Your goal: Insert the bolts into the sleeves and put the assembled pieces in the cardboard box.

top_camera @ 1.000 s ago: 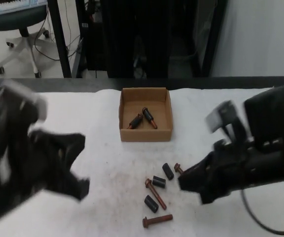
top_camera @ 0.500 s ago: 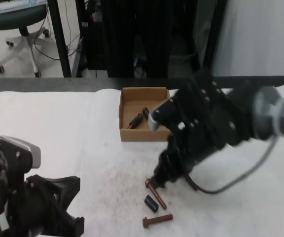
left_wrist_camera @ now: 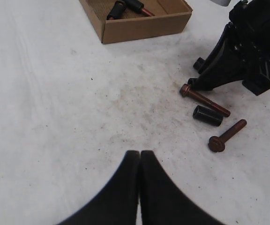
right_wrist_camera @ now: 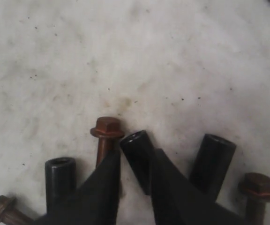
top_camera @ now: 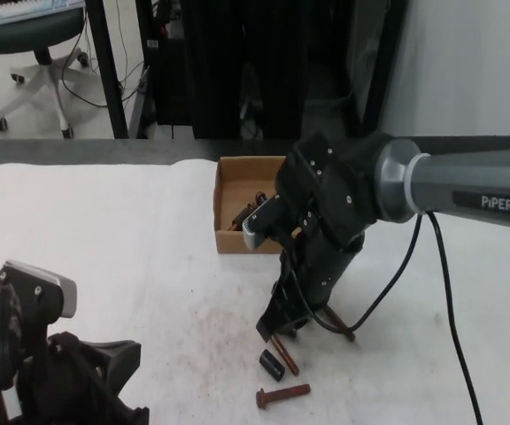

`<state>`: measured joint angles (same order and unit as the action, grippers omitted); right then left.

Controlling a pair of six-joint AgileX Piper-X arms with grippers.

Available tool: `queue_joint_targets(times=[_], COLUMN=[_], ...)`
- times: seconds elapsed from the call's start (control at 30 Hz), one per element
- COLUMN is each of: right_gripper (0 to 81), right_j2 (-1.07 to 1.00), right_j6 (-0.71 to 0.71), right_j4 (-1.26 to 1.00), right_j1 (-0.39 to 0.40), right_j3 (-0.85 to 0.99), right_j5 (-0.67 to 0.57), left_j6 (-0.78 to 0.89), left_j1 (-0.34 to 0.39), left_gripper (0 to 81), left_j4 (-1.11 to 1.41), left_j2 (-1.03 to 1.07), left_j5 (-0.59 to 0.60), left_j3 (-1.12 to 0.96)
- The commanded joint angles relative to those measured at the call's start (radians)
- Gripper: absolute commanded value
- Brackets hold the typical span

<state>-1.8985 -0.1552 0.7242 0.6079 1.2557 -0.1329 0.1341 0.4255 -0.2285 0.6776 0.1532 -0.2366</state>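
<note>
The loose parts lie on the white bench in front of the cardboard box [top_camera: 235,241]. My right gripper [right_wrist_camera: 136,158] is down among them, its fingers open over a black sleeve [right_wrist_camera: 133,142] that rests on the bench. Beside it lie a copper bolt [right_wrist_camera: 106,133] and two more black sleeves [right_wrist_camera: 59,174] [right_wrist_camera: 214,157]. Another bolt [right_wrist_camera: 257,186] lies farther out. In the high view a sleeve [top_camera: 271,364] and two bolts [top_camera: 282,394] [top_camera: 284,353] show by the right gripper [top_camera: 271,329]. My left gripper [left_wrist_camera: 140,157] hangs shut and empty over bare bench, nearer the front.
Two assembled pieces lie inside the box [left_wrist_camera: 144,27]. The white cloth to the left of the parts is bare. An office chair [top_camera: 34,44] and dark frame legs stand behind the bench. The right arm's cable [top_camera: 436,266] trails across the right side.
The right arm swung in from the right and dropped onto the loose parts, its fingers now over a sleeve. The left arm sank back to the front left corner.
</note>
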Motion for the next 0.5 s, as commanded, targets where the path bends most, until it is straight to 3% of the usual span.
queue_joint_targets(times=[0.0,0.47], right_gripper=[22.8,22.8], right_j2=[0.006,0.006], right_j6=[-0.005,-0.005], right_j4=[0.023,0.044], right_j1=[0.002,0.065], right_j3=[0.008,0.01], right_j5=[0.0,0.0], left_j6=[0.009,0.009], left_j1=[-0.002,-0.002], left_gripper=[0.3,0.3], left_j4=[-0.001,-0.001], left_j2=[-0.009,-0.009], left_j5=[-0.011,-0.011], left_j3=[-0.004,-0.004])
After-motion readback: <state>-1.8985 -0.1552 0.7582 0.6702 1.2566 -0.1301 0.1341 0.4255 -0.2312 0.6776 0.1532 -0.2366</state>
